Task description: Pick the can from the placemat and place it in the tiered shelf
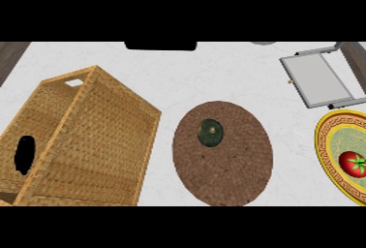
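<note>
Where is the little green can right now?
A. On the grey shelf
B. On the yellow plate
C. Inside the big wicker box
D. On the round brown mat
D: the can stands on the round brown placemat, in its upper left part, while the plate at the right holds only a tomato.

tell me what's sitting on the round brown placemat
Only a dark green can stands on the placemat, left of its middle, on the far half. Seen from above, just the can's top shows; its sides and the mat beneath it are hidden.
</note>
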Controlling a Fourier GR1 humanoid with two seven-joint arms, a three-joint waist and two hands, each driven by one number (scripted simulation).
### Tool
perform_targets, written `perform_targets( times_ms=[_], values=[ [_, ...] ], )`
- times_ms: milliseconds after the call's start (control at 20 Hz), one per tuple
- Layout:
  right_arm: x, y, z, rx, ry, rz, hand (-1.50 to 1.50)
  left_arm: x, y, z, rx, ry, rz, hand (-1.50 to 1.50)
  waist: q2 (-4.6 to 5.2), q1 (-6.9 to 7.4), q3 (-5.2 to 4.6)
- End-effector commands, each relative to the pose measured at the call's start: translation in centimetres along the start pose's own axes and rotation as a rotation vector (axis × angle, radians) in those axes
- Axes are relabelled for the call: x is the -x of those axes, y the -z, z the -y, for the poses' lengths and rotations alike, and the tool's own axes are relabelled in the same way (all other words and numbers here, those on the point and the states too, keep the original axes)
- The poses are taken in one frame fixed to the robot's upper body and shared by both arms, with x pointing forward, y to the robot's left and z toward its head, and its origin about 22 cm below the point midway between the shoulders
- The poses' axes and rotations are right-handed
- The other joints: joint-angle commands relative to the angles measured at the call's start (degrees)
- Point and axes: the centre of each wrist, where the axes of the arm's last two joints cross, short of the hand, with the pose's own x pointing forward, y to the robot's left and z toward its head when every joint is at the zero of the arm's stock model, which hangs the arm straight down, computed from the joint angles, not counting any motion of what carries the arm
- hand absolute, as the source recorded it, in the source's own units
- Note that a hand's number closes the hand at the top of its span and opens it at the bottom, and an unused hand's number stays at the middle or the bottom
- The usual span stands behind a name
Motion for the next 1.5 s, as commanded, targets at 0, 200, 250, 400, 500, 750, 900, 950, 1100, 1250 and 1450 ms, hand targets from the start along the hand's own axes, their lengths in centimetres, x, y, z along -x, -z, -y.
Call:
perform_targets(
  times_ms=[0,200,250,400,500,750,900,950,1100,1250,1450],
  values=[
    [1.7,1.1,-2.2,0.005,-0.010,-0.123,-1.50,0.9,-0.6,-0.3,0.033,0.011,0.032,0.00,-0.05,0.35,0.00],
    [2.3,1.1,-3.2,-0.001,-0.044,-0.080,-1.50,1.0,-0.3,0.0,0.024,-0.007,0.019,0.00,-0.20,-0.23,-0.02],
    [2.6,1.6,-3.3,0.004,-0.025,-0.084,-1.50,0.2,-0.2,0.2,0.032,0.005,0.015,0.00,-0.16,-0.14,0.01],
    [2.8,1.5,-3.3,0.011,0.073,-0.043,-1.50,-0.4,0.7,-0.5,0.019,-0.005,0.018,0.00,-0.30,-0.68,0.01],
    [2.6,1.5,-2.9,0.014,0.133,-0.076,-1.50,0.6,0.4,0.0,0.017,0.011,0.022,0.00,-0.15,-0.48,-0.01],
    [0.8,0.0,-0.4,-0.015,0.341,-0.120,-1.50,0.3,-0.6,0.4,0.008,0.005,0.028,0.00,-0.66,-0.55,0.00],
    [2.0,1.5,-0.3,-0.020,0.431,-0.125,-1.50,0.5,0.1,0.9,0.016,-0.009,0.008,0.00,-0.62,-1.21,0.01],
    [0.5,-0.8,0.3,-0.049,0.445,-0.120,-1.50,0.8,-0.6,-0.2,0.024,-0.022,0.002,0.00,-0.84,-0.95,-0.04],
    [1.4,0.1,1.7,-0.001,0.538,-0.112,-1.50,1.1,-0.4,-0.2,0.010,-0.002,-0.009,0.00,-1.05,-1.88,-0.04],
    [0.3,-0.1,6.9,0.054,0.621,-0.071,-1.50,1.0,-0.6,-1.5,-0.016,-0.017,-0.005,0.00,-1.43,-2.22,-0.10],
    [1.1,-2.6,9.8,0.072,0.657,-0.066,-1.50,3.5,-2.3,-1.3,-0.028,0.009,-0.032,0.00,-1.87,-3.23,-0.15]
  ],
)
